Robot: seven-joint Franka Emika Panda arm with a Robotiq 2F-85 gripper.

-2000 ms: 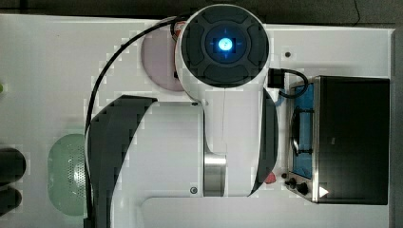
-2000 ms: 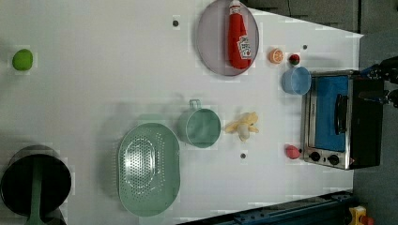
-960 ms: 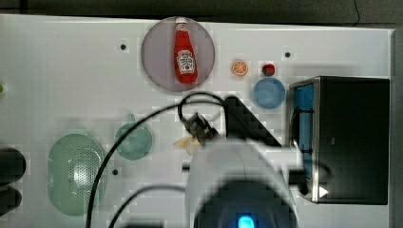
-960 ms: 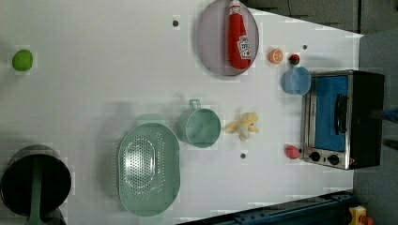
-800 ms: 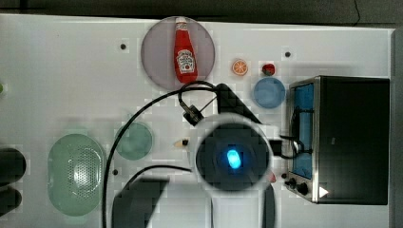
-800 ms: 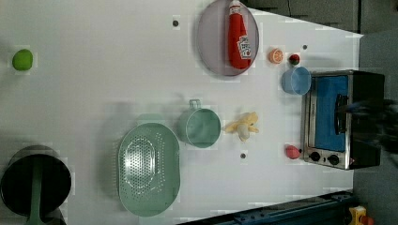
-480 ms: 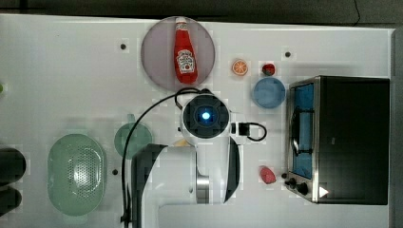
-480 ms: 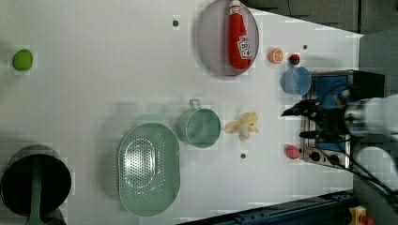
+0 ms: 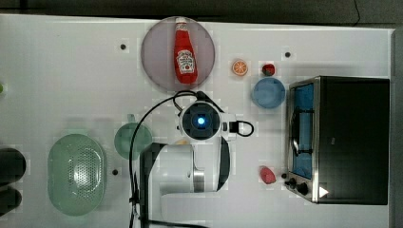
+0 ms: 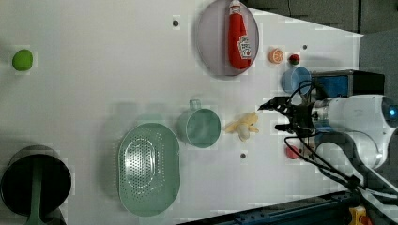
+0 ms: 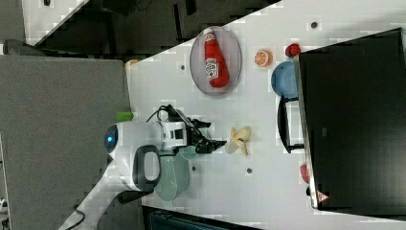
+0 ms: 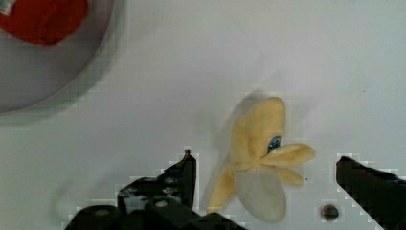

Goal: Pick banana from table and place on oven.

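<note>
The pale-yellow banana (image 12: 258, 158) lies on the white table (image 9: 71, 71), a little way from the teal cup (image 10: 201, 128). In the wrist view my gripper (image 12: 265, 160) hangs above it, open, with one dark finger (image 12: 184, 172) on each side of the fruit and nothing held. In the left view the gripper (image 10: 277, 115) shows just right of the banana (image 10: 242, 126); in the right view the gripper (image 11: 213, 134) shows just left of the banana (image 11: 239, 139). In the top view the wrist covers the banana. The oven (image 9: 351, 142) stands shut at the top view's right, its black top bare.
A ketchup bottle (image 9: 185, 52) lies on a grey plate (image 9: 157, 52). An orange slice (image 9: 239, 67), a blue bowl (image 9: 268, 92) and a small red item (image 9: 267, 175) sit near the oven. A green colander (image 9: 76, 173) stands at the top view's lower left.
The arm has come down and now hangs over the banana. The gripper has stayed open. The banana has not moved.
</note>
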